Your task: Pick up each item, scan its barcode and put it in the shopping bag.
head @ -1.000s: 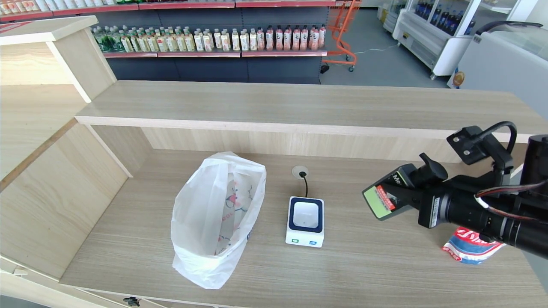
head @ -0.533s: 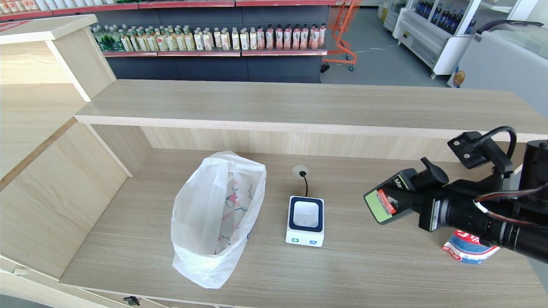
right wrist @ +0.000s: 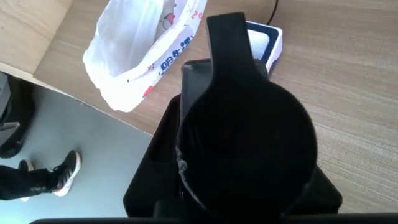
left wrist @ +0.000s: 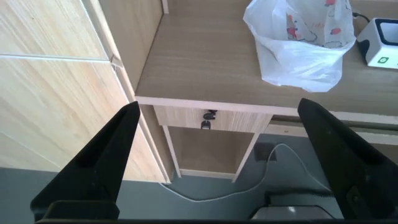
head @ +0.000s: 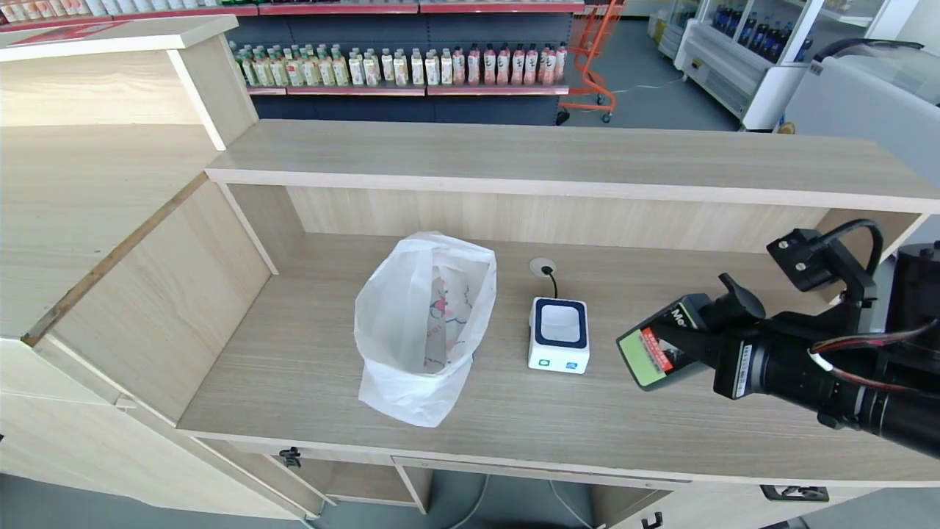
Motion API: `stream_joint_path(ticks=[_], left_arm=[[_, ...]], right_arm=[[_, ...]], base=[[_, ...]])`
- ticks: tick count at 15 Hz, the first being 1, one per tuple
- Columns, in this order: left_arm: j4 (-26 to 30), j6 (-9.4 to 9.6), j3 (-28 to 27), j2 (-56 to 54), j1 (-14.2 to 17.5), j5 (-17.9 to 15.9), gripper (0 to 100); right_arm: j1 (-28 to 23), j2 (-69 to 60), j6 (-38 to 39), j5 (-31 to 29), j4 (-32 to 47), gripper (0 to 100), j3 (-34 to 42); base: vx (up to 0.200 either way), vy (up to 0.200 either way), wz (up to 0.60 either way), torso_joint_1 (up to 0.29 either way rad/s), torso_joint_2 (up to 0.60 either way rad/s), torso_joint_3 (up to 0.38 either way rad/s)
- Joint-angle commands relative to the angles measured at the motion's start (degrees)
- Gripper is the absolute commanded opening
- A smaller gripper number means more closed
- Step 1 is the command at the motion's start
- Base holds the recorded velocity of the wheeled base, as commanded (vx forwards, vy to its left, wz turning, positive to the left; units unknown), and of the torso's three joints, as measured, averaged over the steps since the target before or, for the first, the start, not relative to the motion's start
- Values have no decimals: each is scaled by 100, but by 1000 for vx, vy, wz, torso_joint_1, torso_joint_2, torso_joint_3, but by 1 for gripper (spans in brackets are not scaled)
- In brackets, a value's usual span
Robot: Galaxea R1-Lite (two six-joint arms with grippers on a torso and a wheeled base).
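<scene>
Dark rectangular pump bottle with a green end face and a red label is hanging above the counter, just right of the scanner. The right gripper (head: 683, 338) is clamping it, black fingers pressing tight on its sides. Judgement: pick-up is done and the scan step is in hand, with bagging to follow.

Sweep, left to right:
- Left gripper (left wrist: 219, 109) is idling well left of the scanner, off the front edge of the pale wood-grain laminate counter (head: 514, 411). Jaws are spread wide, carrying nothing.
- White thin-plastic shopping bag (head: 422, 330), printed in pink and blue, is standing just left of the scanner. Its mouth is gaping upward and its film is crinkled and limp. It is likely collapsing if nudged.
- Small white boxy scanner (head: 559, 344) with a dark-framed glass window on top is sitting on the counter, its black cable running back to a grommet.

Next move, judged: the bottle is needing to travel left over the window, barcode side turned down. Which face is carrying the barcode, cannot tell. Rigid plastic faces are gripping well.
</scene>
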Motion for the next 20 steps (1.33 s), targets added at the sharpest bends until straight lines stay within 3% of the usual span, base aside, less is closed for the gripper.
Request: stream_joint_path(ticks=[1,6,9,12,15,17,20], left_arm=[[-2,0,0,0,2,0,100],[-2,-18,0,0,2,0,100],[-2,0,0,0,2,9,100],[-2,-9,0,0,-7,0,100],[-2,0,0,0,2,9,100],[-2,0,0,0,2,9,100],[-2,0,0,0,2,9,100]], right_arm=[[2,30,122,-1,1,0,-37],[37,276,649,8,19,0,-318],[37,725,658,8,1,0,-547],[37,1867,570,-1,-43,0,-1373],[72,2975,-274,8,-377,0,-2041],[318,3520,-274,17,-921,0,-2348],[635,4064,-362,8,-1036,0,-3025]], base=[[0,200,0,2,2,2],[0,200,0,13,8,3],[0,0,0,0,0,0],[0,0,0,0,0,0],[0,0,0,0,0,0],[0,0,0,0,0,0],[0,0,0,0,0,0]])
